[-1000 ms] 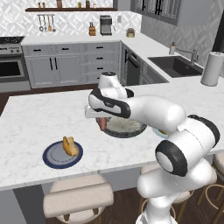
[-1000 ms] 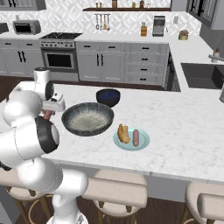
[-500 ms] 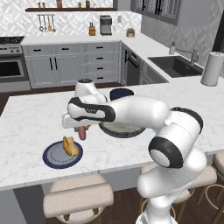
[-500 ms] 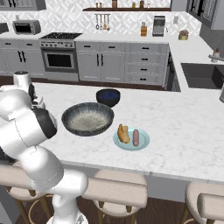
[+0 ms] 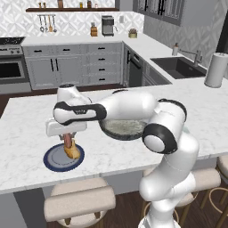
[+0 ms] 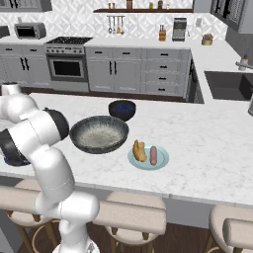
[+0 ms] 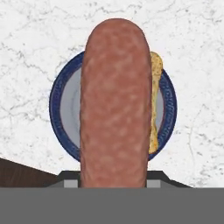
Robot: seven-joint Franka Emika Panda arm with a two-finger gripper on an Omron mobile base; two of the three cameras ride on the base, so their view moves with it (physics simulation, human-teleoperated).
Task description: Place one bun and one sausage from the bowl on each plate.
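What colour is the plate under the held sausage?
Dark navy blue rim with a greyer centre; the plate shows best in the hand view, below the sausage.

sausage (image 7: pixel 114 105) over navy plate (image 7: pixel 61 103), bun (image 7: pixel 154 105)

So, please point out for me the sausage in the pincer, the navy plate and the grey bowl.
sausage (image 7: pixel 116 105), hand view, middle of its reddish body
navy plate (image 7: pixel 55 103), hand view, bare dark blue rim beside the sausage
grey bowl (image 6: pixel 99 137), right base view, speckled pale interior

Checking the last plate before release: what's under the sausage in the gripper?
The navy plate with a bun on it lies below the held sausage; the plate's centre is covered by the sausage.
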